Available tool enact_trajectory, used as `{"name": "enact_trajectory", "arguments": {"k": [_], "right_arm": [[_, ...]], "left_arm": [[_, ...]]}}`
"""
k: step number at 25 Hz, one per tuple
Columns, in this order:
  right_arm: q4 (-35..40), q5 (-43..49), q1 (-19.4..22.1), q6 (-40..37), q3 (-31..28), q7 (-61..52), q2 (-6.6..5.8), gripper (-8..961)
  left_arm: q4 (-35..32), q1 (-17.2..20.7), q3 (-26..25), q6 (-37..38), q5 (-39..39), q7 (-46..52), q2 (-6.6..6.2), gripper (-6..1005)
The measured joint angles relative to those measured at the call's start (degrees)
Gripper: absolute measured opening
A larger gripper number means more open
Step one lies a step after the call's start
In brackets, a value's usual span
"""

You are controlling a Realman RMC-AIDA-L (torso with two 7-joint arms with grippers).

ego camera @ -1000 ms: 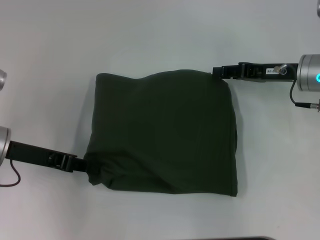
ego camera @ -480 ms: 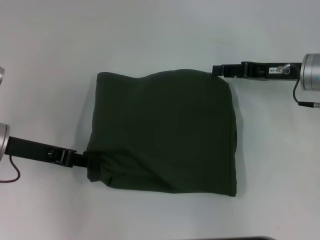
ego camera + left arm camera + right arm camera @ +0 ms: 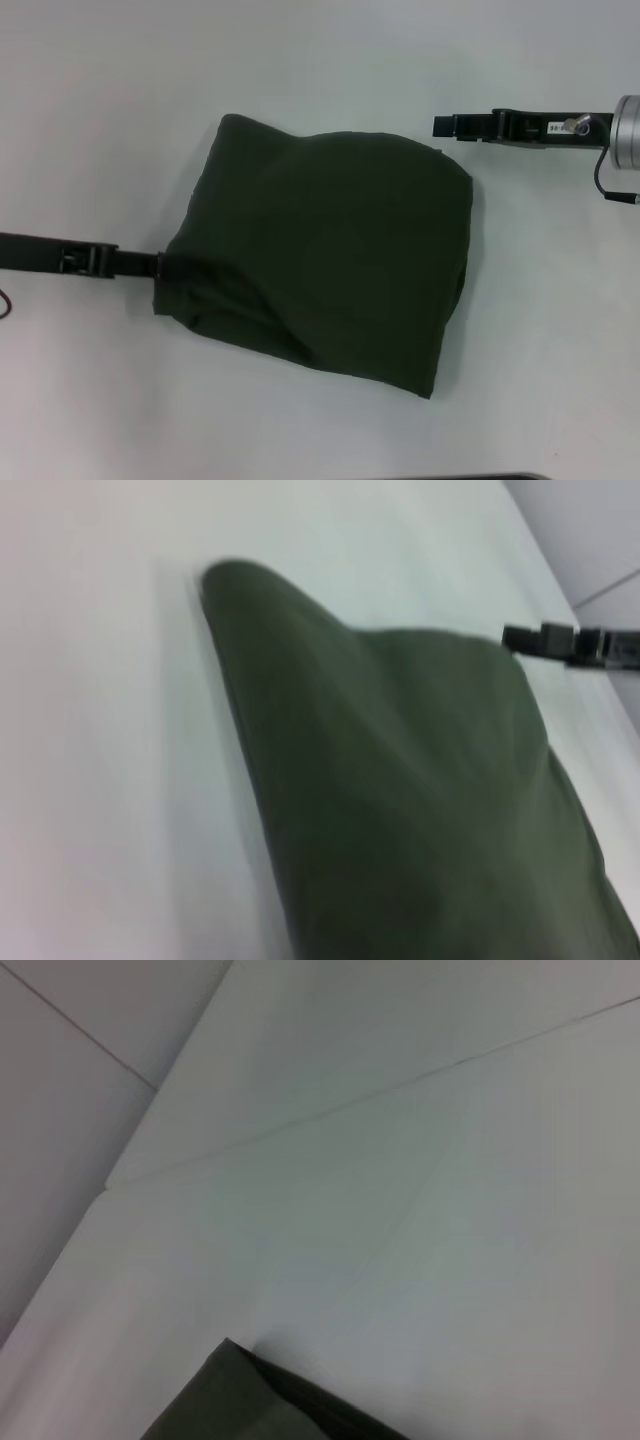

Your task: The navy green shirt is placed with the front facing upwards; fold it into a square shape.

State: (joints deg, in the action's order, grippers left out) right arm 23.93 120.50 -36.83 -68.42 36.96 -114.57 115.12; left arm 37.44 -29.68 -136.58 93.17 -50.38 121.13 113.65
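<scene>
The navy green shirt (image 3: 320, 260) lies folded into a rough rectangle on the white table (image 3: 100, 120), plain green side up and turned at a slant. My left gripper (image 3: 160, 268) comes in low from the left and is opening at the shirt's near-left corner, where the cloth bunches. My right gripper (image 3: 440, 127) hovers open just beyond the far-right corner, apart from the cloth. In the left wrist view the shirt (image 3: 400, 780) fills about half the picture, with the right gripper (image 3: 545, 640) behind it. Only one shirt corner (image 3: 250, 1400) shows in the right wrist view.
Bare white tabletop (image 3: 320, 60) surrounds the shirt on all sides. A dark strip (image 3: 480, 476) marks the table's near edge. A seam line (image 3: 400, 1085) crosses the table in the right wrist view.
The left gripper moved toward the table's far side, dragging and rotating the shirt. The far-right corner came away from the right gripper, which moved slightly right and away.
</scene>
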Motion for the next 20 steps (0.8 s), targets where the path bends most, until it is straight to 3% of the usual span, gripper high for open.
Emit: {"name": "enact_trajectory", "arguments": {"k": [9, 14, 20], "right_arm": [[0.4, 0.0, 0.1, 0.0, -1.1, -0.2, -0.23, 577], [0.4, 0.0, 0.1, -0.1, -1.3, -0.2, -0.26, 577], [0.3, 0.0, 0.1, -0.4, -1.3, -0.2, -0.26, 577]], "left_arm": [[4.0, 0.4, -2.6, 3.2, 0.0, 0.4, -0.5, 717], [4.1, -0.6, -3.3, 2.1, -0.3, 0.2, 0.01, 713], [3.7, -2.8, -2.9, 0.2, -0.2, -0.7, 1.97, 706]]}}
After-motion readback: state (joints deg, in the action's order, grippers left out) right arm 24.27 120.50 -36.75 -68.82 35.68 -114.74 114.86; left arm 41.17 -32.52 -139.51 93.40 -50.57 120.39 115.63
